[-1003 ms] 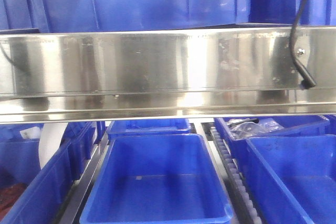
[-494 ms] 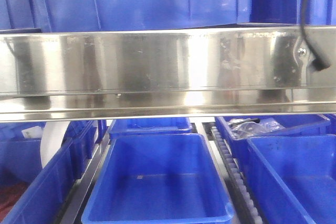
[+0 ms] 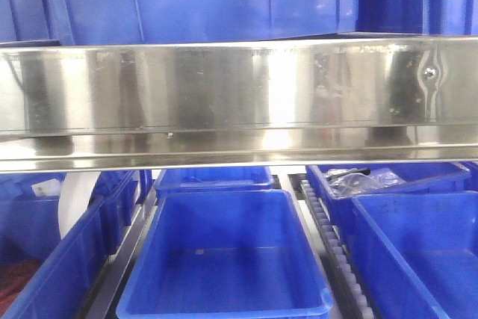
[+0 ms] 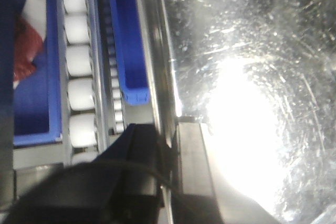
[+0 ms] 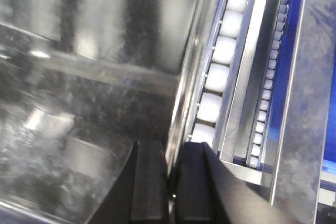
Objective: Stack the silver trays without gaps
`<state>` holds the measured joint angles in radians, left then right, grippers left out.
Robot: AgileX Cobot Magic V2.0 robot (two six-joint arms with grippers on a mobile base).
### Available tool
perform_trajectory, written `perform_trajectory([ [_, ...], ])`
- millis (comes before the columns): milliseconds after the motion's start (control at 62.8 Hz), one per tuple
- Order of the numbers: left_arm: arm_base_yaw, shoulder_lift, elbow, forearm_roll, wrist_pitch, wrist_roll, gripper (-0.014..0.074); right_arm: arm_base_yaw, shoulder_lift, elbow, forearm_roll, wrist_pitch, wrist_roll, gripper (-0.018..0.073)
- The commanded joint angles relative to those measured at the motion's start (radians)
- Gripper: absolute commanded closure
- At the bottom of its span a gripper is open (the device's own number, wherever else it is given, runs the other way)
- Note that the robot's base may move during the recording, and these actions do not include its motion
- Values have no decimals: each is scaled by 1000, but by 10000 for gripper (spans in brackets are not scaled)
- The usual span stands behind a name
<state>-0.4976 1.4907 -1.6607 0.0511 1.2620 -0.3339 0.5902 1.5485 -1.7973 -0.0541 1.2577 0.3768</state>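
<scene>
Currently mid two-handed hold. left gripper is pinched narrow over the left rim of the silver tray, one finger outside the wall and one inside. right gripper does the same on the opposite rim. Both jaws look closed on steel, with no slack showing.

Tray location: in the shelf's roller lane. Its left rim runs just beside the white rollers and a blue bin edge; its right rim runs beside another roller row. Can't tell whether it rests on the rollers or hangs off them. The front view shows neither tray nor arms, only the steel shelf rail and the blue bins under it.

Orientation: open side up, scratched floor visible from both wrists. Both gripped rims run parallel to the roller tracks. My read is that the long axis follows the lane, front to back, but neither end is fully in frame, so low confidence.

Step, as I judge it: carrying or seating this tray onto its mate. No second tray can be made out, so I can't confirm the stack.

Next move needs:
- both arms moving level and in sync
- corners lined up square over the lower tray
- straight descent so the rims meet all round
- release only once it is seated flush
</scene>
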Motion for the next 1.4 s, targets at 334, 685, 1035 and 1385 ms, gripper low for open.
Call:
perform_trajectory([
  [334,-8,-38,-11,-25,50,30,637,11,-46,23,35,80,-31,504],
  [685,-8,-38,-11,-25,50,30,638,11,-46,40,35,80,-31,504],
  [1035,-8,-38,-11,-26,44,30,645,11,-46,41,35,79,-31,504],
  [1385,-8,-38,-11,-26,44,30,645,11,-46,41,35,79,-31,504],
])
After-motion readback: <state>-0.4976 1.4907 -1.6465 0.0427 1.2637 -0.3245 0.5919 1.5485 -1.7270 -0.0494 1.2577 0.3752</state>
